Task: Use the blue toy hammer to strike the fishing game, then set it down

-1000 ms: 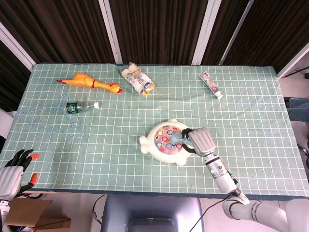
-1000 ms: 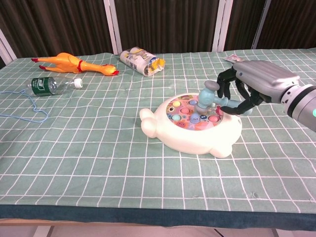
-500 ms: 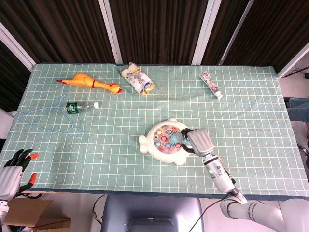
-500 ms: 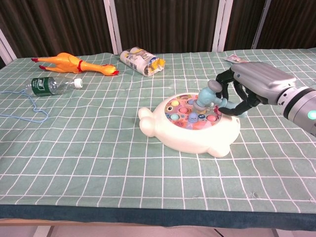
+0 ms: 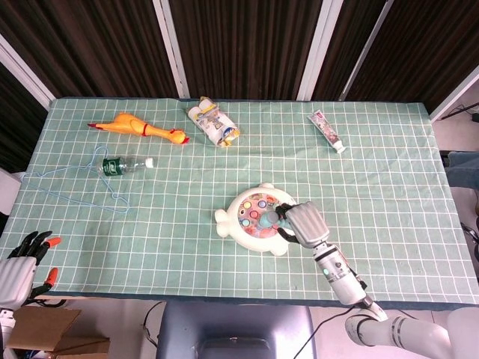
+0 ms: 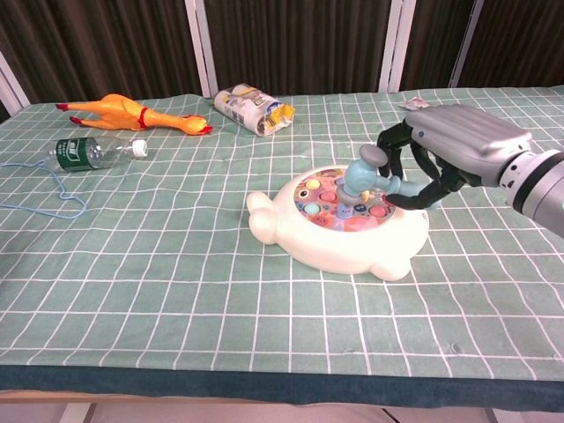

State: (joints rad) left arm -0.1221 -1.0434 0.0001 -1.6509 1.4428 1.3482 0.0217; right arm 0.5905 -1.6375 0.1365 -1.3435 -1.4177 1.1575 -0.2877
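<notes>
The white fishing game point(image 5: 253, 218) point(image 6: 339, 221) with its disc of coloured pegs lies on the green checked cloth, a little right of centre. My right hand point(image 5: 302, 222) point(image 6: 454, 152) grips the handle of the blue toy hammer point(image 5: 269, 218) point(image 6: 359, 177). The hammer's head stands on the coloured disc near its middle. My left hand point(image 5: 22, 258) hovers at the table's near left corner, off the cloth, its dark fingers apart and holding nothing; the chest view does not show it.
At the back left lies a yellow rubber chicken point(image 5: 140, 129) point(image 6: 132, 114). Below it are a clear bottle point(image 5: 124, 165) point(image 6: 92, 152) and a blue wire hanger point(image 5: 71, 176). A crumpled snack bag point(image 5: 213, 123) point(image 6: 251, 108) lies at back centre, a tube point(image 5: 327, 131) at back right.
My right hand has shifted the hammer leftward across the game, its head going from the disc's right part to near the middle. The game slid slightly left. The left hand stayed still.
</notes>
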